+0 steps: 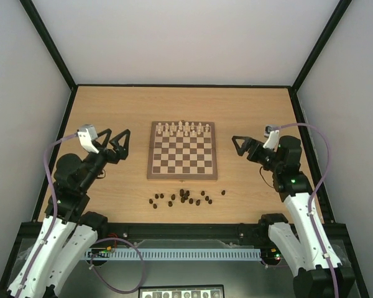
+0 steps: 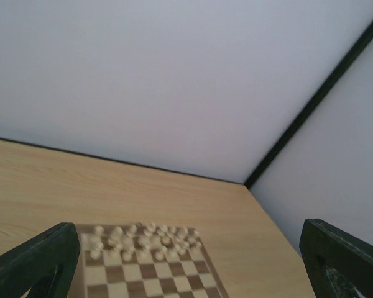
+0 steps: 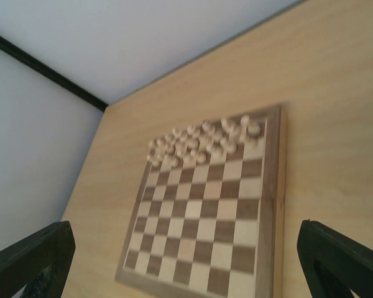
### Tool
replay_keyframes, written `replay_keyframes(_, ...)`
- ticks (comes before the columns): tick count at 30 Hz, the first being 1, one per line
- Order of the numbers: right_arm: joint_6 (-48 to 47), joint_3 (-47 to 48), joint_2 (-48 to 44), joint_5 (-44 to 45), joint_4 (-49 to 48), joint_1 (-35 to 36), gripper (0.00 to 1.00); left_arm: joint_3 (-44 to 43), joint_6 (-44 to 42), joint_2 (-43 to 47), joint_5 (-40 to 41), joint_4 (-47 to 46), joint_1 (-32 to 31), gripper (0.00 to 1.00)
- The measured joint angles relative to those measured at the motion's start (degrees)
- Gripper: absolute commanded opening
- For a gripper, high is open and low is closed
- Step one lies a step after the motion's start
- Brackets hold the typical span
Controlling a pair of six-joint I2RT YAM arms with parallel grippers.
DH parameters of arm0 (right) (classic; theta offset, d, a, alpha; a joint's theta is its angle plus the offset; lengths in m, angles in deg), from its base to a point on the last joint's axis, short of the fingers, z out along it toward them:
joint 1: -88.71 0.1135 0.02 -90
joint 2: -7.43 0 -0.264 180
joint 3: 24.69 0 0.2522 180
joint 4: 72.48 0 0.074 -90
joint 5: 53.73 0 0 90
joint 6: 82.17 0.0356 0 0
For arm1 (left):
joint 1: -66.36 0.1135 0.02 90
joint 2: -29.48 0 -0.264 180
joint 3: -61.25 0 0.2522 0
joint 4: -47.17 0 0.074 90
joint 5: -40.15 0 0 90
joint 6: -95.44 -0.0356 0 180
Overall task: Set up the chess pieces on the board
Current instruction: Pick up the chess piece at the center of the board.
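Neither arm has begun placing; this looks like the very start of the job. The board lies in the middle of the table, with cream-white pieces standing on its 2 far rows and its 2 near rows bare. The chess pieces, small and dark brown, are scattered on the table just near of the board's near edge, between it and the arm bases. They form a loose band with a tighter clump in the middle and a few stragglers at the left and right ends. Their exact count, and which are upright, is too small to tell. The left gripper hovers left of the board and the right gripper hovers right of it. Both are raised and aimed toward the board, with jaws spread wide apart and nothing between them. Both wrist views look over the board at the cream rows, and neither shows a dark piece. The next move, as I judge it, calls for 1 arm to swing toward the near side and drop over a single dark piece. A straggler at the end on that arm's own side is likely best, since the clump leaves little room for the fingers. The arm would then close gently and stand the piece on a square in the 2 near rows. The pieces are tiny against the wide fingers, so centring will need care.
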Motion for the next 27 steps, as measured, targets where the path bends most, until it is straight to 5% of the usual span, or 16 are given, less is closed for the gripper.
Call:
replay_keyframes(15, -1.3, -1.1, 0.9, -6.4, 13.4, 0.9, 0.99, 6.0, 6.8, -4.1, -13.1, 8.5, 0.0, 0.99)
replay_keyframes(22, -0.3, -2.0, 2.3, 2.4, 13.6, 10.0, 0.99, 6.9, 5.2, -0.1, -15.6, 9.2, -0.1, 0.99)
replay_keyframes(27, 0.5, -0.2, 8.6, 16.7, 14.3, 21.0, 0.99, 7.0, 5.7, -0.5, -12.8, 10.0, -0.2, 1.00)
